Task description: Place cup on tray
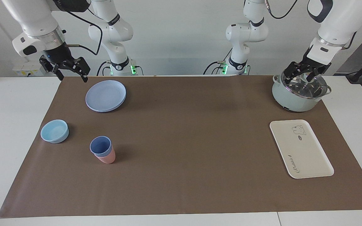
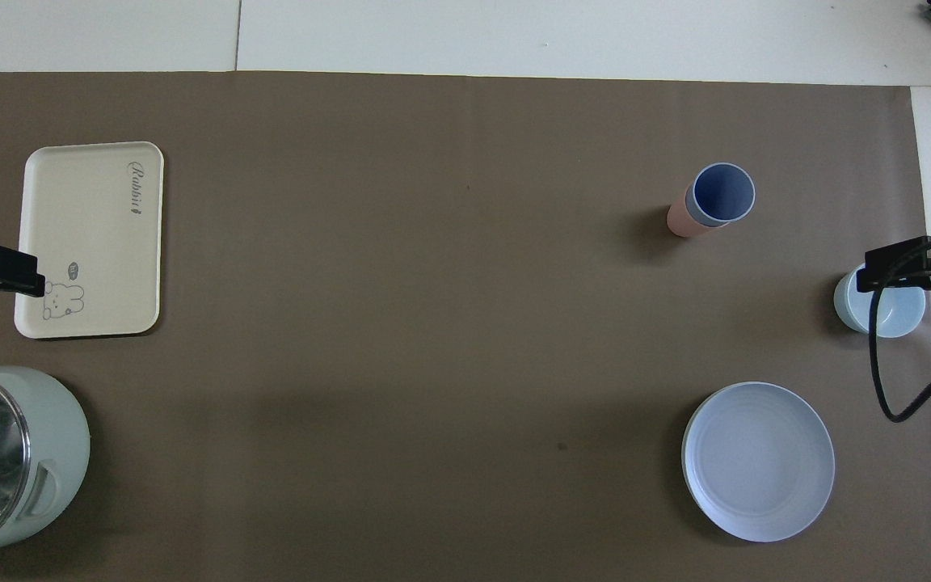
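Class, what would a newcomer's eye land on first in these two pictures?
Probably the blue cup nested in a pink cup toward the right arm's end, and the cream tray at the left arm's end. Next, the left gripper over the cream tray, and the right gripper raised beside the blue plate.

You see the periwinkle cup (image 1: 100,146) standing upright inside a pink cup (image 1: 106,156), toward the right arm's end of the brown mat (image 1: 181,175). The cream tray (image 1: 300,148) lies well apart from it, toward the left arm's end. The right gripper (image 1: 71,71) hangs with fingers spread, near the blue plate (image 1: 106,95). The left gripper (image 1: 303,73) hovers over the cream tray, fingers spread. A light-blue bowl (image 1: 54,131) sits near the cups.
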Robot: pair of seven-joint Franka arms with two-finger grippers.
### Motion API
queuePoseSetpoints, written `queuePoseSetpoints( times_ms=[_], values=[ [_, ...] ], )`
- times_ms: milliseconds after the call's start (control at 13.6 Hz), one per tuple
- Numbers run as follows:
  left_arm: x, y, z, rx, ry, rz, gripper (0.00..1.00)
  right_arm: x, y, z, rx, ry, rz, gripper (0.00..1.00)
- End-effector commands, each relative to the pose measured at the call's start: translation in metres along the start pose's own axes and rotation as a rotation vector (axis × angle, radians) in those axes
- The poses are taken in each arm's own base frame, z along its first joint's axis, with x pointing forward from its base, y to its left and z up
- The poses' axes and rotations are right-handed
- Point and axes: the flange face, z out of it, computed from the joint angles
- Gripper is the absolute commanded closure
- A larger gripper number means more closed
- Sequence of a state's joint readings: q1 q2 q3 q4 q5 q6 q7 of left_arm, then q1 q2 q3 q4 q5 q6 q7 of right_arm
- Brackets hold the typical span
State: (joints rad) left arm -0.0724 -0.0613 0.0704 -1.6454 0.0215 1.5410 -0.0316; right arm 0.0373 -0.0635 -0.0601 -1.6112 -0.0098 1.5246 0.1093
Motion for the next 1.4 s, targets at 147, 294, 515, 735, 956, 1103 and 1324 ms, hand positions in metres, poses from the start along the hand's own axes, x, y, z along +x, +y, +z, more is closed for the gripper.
queuePoseSetpoints(
  times_ms=[147, 294, 515, 735, 956, 1103, 1324],
  values=[
    [-0.008, -0.002, -0.001, 0.017, -0.002, -0.008, 0.0, 0.001, -0.001, 0.0, 0.005, -0.002, 0.006, 0.0],
    [-0.008, -0.002, -0.001, 0.017, -0.002, -0.008, 0.0, 0.002, -0.001, 0.001, 0.007, 0.001, 0.007, 0.0],
    [-0.008, -0.002, -0.001, 0.017, -0.001, -0.008, 0.0, 0.009, 0.003, 0.012, 0.026, 0.063, -0.099, 0.0],
    [-0.008, -0.002, -0.001, 0.017, -0.001, -0.008, 0.0, 0.023, 0.004, 0.045, 0.017, 0.147, -0.291, 0.0],
    [-0.008, -0.002, -0.001, 0.017, -0.001, -0.008, 0.0, 0.044, 0.017, 0.087, 0.038, 0.242, -0.513, 0.0],
    [-0.008, -0.002, -0.001, 0.017, -0.001, -0.008, 0.0, 0.054, 0.038, 0.108, 0.088, 0.294, -0.641, 0.0],
    [-0.008, -0.002, -0.001, 0.017, -0.002, -0.008, 0.0, 0.071, 0.076, 0.148, 0.147, 0.362, -0.82, 0.0]
  ],
)
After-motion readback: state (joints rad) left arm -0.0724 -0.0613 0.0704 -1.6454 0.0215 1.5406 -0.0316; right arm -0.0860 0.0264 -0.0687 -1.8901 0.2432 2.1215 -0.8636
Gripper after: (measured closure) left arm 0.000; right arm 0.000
